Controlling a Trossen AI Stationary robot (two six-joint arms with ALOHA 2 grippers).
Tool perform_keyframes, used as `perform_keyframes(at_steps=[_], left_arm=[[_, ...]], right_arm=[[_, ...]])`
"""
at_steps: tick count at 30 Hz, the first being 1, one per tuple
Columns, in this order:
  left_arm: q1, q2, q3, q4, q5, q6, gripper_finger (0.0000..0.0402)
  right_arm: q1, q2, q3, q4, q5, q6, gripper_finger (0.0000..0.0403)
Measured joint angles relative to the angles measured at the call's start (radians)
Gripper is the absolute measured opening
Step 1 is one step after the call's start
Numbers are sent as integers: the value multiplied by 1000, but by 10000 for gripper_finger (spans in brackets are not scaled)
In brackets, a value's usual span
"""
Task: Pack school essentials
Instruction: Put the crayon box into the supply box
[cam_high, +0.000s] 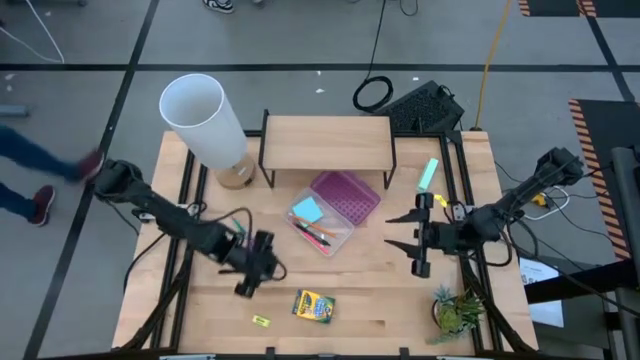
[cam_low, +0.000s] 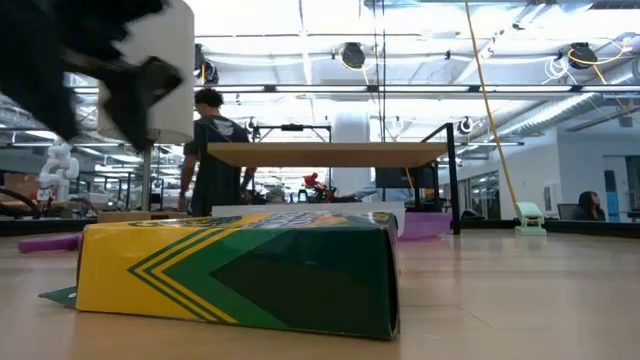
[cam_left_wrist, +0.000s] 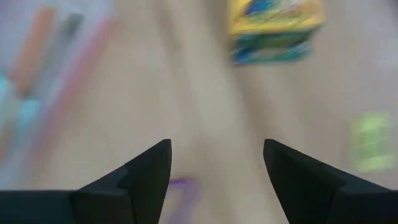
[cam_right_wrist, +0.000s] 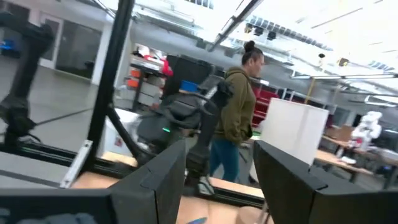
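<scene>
- left gripper, black and two-fingered, is seen over bare wood on the near left of the light wooden table, with its fingers spread apart and nothing held between them.
- in the left wrist view its dark fingers are shown parted above the tabletop, with a small purple shape, too blurred to be identified, just below them.
- a yellow-green cardboard crayon box is found lying flat to the right of the left gripper and slightly nearer, apart from it.
- a tiny yellow piece is seen near the table's near edge, just left of the crayon box.
- a clear plastic case is placed at the table's centre, with its purple lid swung open on the far right side.
- a blue sticky-note pad and thin pink, black and orange pens are seen inside the case.
- right gripper is held to the right of the case, its fingers partly open and empty.
- a small green potted plant is seen at the near right corner.
- a white cylindrical lamp shade is seen at the far left, beside a low wooden shelf on black legs.
- a pale green object is laid on the far right.
</scene>
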Motion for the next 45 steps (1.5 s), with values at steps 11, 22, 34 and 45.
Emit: perform_keyframes(at_steps=[11, 22, 34, 45], left_arm=[[-302, 95, 1, 43, -131, -342, 255], [-250, 205, 1, 373, -397, -143, 255], [-67, 265, -1, 693, -112, 129, 377], [-35, 500, 60, 893, 16, 179, 386]], right_arm=[[-120, 66, 0, 103, -10, -49, 183], [-175, 184, 76, 115, -178, 6, 183], [-151, 237, 113, 13, 40, 50, 183], [-45, 237, 113, -60, 254, 100, 225]])
